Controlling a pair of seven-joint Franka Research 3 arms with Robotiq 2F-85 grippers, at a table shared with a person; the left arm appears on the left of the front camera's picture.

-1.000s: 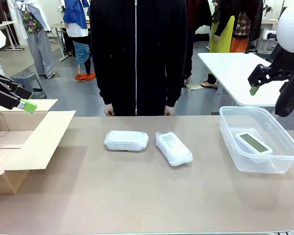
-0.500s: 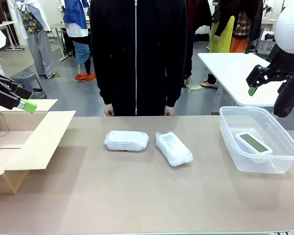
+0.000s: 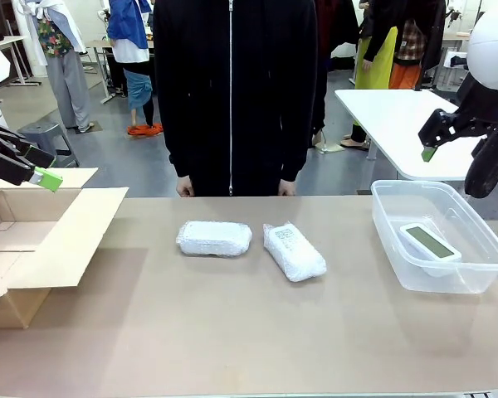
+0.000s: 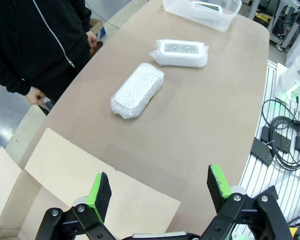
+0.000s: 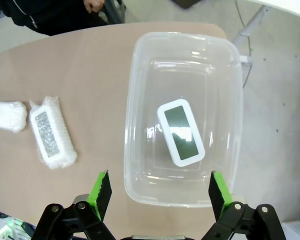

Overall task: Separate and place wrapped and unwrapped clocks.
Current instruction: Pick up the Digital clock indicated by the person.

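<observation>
Left gripper [image 4: 159, 186] hung with its jaws spread wide and empty above the open cardboard box [image 3: 58, 240] at the table's [image 3: 232, 340] left edge. The right gripper [image 5: 159, 192], equally spread and empty, hovered over the clear tub [image 3: 448, 280] by the right edge, where the unwrapped clock [image 3: 430, 242] lay flat. The left wrapped clock [image 3: 214, 238] and the right wrapped clock [image 3: 294, 251] sat apart toward the far edge, with bare tabletop along the near edge. A grey panel under the right one's wrap was unreadable.
</observation>
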